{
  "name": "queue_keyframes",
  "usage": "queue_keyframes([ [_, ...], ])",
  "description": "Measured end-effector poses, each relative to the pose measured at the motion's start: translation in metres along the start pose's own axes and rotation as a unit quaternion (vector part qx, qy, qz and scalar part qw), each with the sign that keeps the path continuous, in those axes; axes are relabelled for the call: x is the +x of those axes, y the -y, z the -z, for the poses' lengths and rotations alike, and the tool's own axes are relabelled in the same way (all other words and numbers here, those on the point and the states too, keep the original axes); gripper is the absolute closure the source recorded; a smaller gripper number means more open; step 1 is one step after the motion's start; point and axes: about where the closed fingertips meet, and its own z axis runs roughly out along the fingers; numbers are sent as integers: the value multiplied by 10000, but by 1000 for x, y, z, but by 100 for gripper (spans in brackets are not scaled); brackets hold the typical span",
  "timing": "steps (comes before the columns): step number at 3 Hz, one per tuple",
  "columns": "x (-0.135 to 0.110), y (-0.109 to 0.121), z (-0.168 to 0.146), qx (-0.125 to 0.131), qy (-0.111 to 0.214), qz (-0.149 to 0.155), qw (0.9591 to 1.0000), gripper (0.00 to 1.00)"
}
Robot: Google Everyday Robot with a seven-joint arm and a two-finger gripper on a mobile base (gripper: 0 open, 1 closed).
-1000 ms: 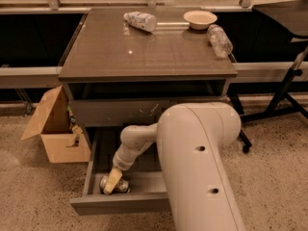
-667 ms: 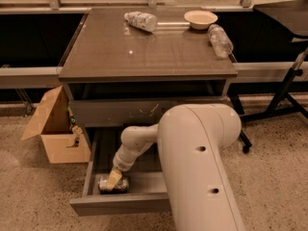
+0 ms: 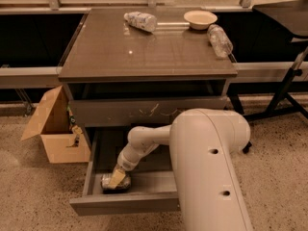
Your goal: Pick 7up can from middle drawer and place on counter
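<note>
Gripper: the gripper (image 3: 117, 177) is down inside the open middle drawer (image 3: 126, 204), at its front left, right on top of the 7up can (image 3: 107, 183)
Gripper state: its pale yellowish tip covers the can's upper side; it is closed, but whether it is clamped on the can does not show
7up can: it lies low in the front left part of the drawer, close behind the front panel and near the left wall, and looks dark and silvery
Middle drawer: pulled well out from the cabinet, with a plain dark-grey front and a dark inside
Arm: the white arm (image 3: 207, 167) fills the lower right, with a slimmer forearm (image 3: 144, 141) that slants down and left into the drawer
Counter: the glossy grey-brown counter (image 3: 144, 54) tops the cabinet
On the counter: a white-patterned bottle (image 3: 140, 20) lies on its side near the back, a pale bowl (image 3: 200, 18) sits at the back right, and a clear plastic bottle (image 3: 220, 40) lies along the right edge just beside the bowl
Drawer above: a grey drawer front (image 3: 149, 110) with white scratch marks is above the open drawer
Left of cabinet: an open cardboard box (image 3: 53, 131) stands on the speckled floor (image 3: 29, 196), close to the cabinet's side
Right of cabinet: the legs of a black stand (image 3: 284, 93)
</note>
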Motion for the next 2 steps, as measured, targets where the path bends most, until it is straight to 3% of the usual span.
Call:
queue_keyframes([
  [1, 0, 5, 9, -51, 285, 163, 9994, 100],
  [2, -8, 8, 63, 144, 1014, 763, 9918, 100],
])
